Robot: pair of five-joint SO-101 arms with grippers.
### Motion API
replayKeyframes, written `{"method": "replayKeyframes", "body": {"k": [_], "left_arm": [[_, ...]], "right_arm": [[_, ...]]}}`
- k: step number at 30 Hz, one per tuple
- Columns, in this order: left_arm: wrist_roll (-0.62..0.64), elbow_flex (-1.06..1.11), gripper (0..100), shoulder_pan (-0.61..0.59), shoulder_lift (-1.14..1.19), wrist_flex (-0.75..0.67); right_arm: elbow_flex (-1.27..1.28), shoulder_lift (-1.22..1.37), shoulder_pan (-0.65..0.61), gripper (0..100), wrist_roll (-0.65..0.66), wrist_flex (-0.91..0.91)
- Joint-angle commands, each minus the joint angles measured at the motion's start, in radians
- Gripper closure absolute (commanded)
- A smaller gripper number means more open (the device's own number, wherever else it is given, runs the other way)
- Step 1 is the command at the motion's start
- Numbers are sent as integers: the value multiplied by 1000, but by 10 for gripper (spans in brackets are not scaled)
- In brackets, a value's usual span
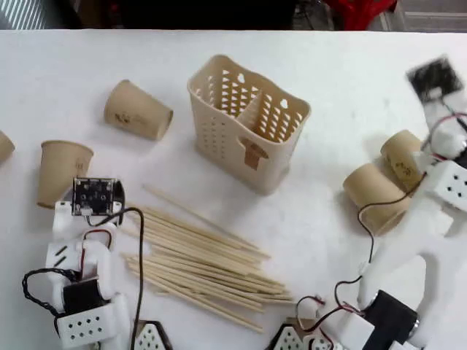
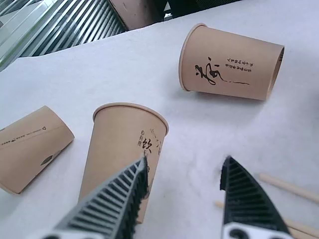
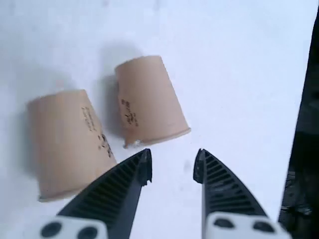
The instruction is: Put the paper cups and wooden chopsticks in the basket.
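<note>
Right gripper, closest in, has its ribbed jaws parted with nothing between them, just short of the flared rim of a paper cup lying on its side on the tabletop. That cup's long axis runs almost straight away from the gripper, mouth end nearest and base farthest. A second cup lies just beside it, roughly parallel.

To my eye the gap looks narrower than the rim, so a straight advance would butt the lip; pinching the wall at the mouth seems likelier.

Left gripper is open and empty too, with a cup lying on its side just ahead, off-centre toward one jaw. Between both arms stands the basket, with the chopsticks heaped near the left arm.
</note>
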Motion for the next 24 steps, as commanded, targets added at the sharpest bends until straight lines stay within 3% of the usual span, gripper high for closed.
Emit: {"method": "replayKeyframes", "body": {"k": [1,3,8,16,22,24], "left_arm": [[8,0,756,7,-8,5],[8,0,756,7,-8,5],[8,0,756,7,-8,5],[8,0,756,7,-8,5],[8,0,756,7,-8,5],[8,0,756,16,-8,5]], "right_arm": [[140,-13,88,840,399,-206],[212,-13,117,804,540,-271],[387,1,147,737,651,-512],[618,147,101,735,652,-1052],[621,257,58,739,595,-1182],[620,263,51,786,545,-1201]]}}
